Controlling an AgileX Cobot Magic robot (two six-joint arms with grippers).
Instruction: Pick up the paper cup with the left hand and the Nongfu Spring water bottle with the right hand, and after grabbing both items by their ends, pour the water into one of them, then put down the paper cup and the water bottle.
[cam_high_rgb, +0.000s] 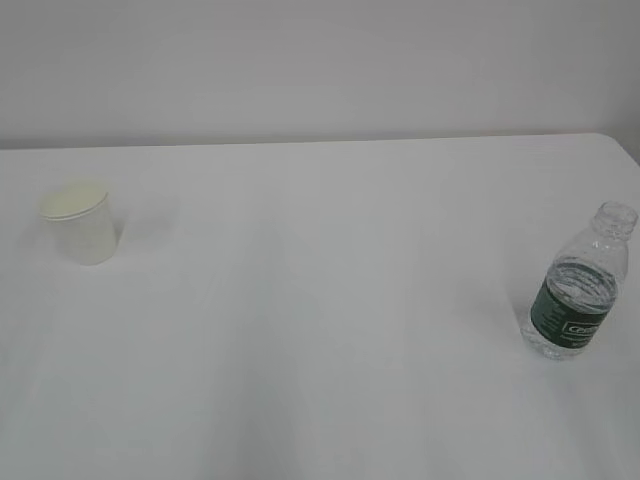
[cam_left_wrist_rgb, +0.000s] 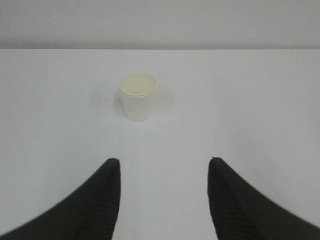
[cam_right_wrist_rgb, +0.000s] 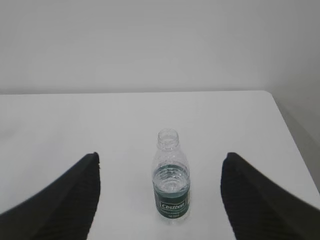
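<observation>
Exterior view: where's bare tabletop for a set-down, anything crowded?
The wide middle of the white table between the paper cup at left and the water bottle at right is bare, as are the front strip and the band behind them up to the wall. Nowhere crowded; only the bottle sits close to the right frame edge.

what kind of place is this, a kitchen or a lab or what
Most likely a lab or test bench, not a kitchen: a bare white table against a plain wall, holding only a paper cup and an uncapped water bottle, staged apart for the robot's arms.
</observation>
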